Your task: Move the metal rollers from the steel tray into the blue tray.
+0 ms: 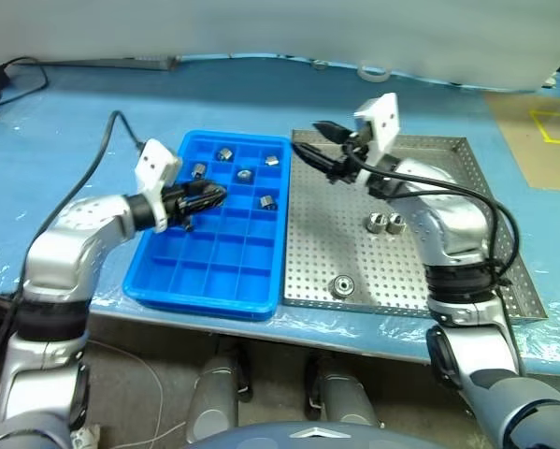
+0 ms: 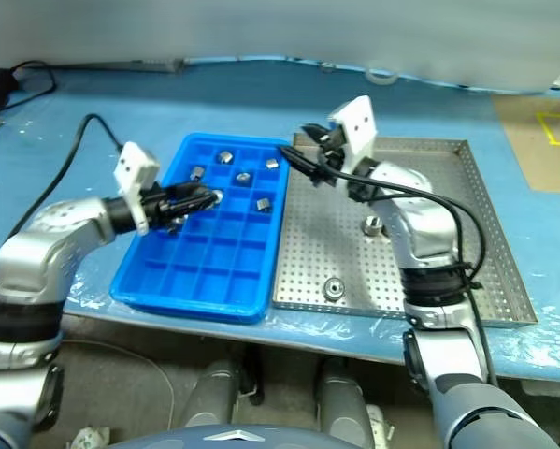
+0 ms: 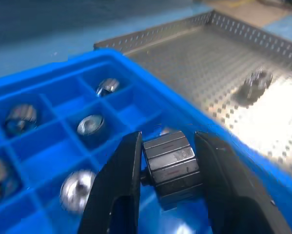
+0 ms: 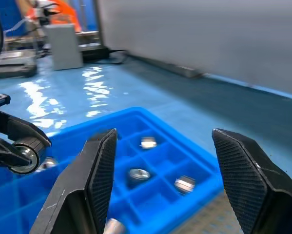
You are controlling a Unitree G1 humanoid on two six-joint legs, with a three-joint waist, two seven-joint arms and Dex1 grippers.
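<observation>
Metal roller [image 3: 172,165] pinched in left hand [image 1: 205,195] over blue tray [image 1: 167,281]; right hand [image 1: 315,142] open, empty.

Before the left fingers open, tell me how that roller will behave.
The roller looks like solid metal, so probably heavy for its size and rigid. Its ridged, shiny sides may slip. Dropped into the blue tray, it would likely roll until a compartment wall stops it.

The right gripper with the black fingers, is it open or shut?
Open. The right gripper has black fingers spread wide apart with nothing between them, just right of the bright blue compartmented plastic tray.

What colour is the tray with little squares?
Bright blue tray; the left eye view shows it best.
</observation>
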